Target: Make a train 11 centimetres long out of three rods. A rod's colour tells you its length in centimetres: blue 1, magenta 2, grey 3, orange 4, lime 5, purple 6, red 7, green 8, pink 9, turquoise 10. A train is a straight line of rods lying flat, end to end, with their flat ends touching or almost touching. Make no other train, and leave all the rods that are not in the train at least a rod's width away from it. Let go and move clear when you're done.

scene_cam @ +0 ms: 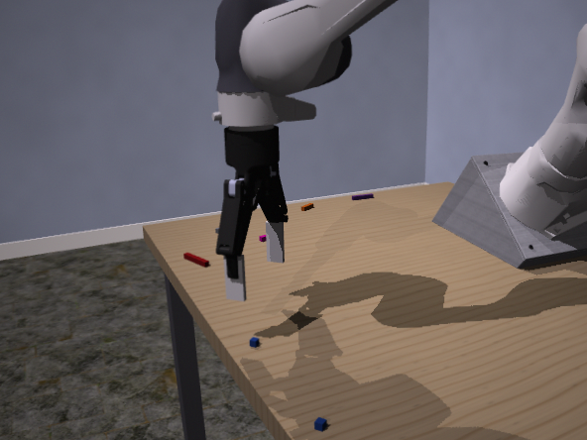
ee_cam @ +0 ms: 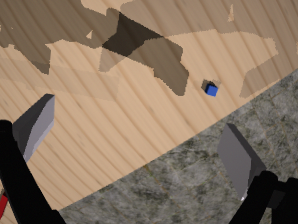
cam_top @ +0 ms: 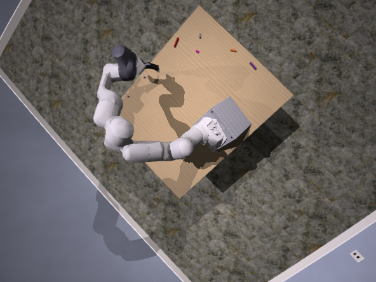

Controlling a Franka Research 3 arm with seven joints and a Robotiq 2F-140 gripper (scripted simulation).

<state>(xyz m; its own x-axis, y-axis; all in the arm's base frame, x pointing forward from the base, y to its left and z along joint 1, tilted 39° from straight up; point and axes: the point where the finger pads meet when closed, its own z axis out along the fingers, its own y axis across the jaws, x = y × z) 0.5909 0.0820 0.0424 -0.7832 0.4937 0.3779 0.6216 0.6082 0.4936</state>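
Seven small coloured rods (cam_top: pixel 176 42) (scene_cam: pixel 196 260) (ee_cam: pixel 212 90), lying apart on wooden table (cam_top: pixel 216 79) (scene_cam: pixel 397 357) (ee_cam: pixel 100 145)

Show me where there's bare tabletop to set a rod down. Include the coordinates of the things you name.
Between the magenta rod (cam_top: pixel 197 51) (scene_cam: pixel 263 238) and the grey wedge base (cam_top: pixel 231 109) (scene_cam: pixel 471 208) lies a broad patch, partly shadowed. The red rod (cam_top: pixel 176 42) (scene_cam: pixel 196 260) (ee_cam: pixel 3 205), grey rod (cam_top: pixel 200 35) and magenta rod make their corner more crowded.

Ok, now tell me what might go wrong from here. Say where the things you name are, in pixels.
The near blue rod (scene_cam: pixel 254 342) (ee_cam: pixel 211 90) (cam_top: pixel 145 77) lies close to the table edge (scene_cam: pixel 229 364) (ee_cam: pixel 172 147), so a clumsy grasp might knock it off.

It is also tiny between the widely open fingers of the gripper (scene_cam: pixel 258 279) (ee_cam: pixel 139 124), which stands off to one side of it; a small aiming error could miss or tip it.

No rods touch yet, so small alignment errors might leave gaps in the train.
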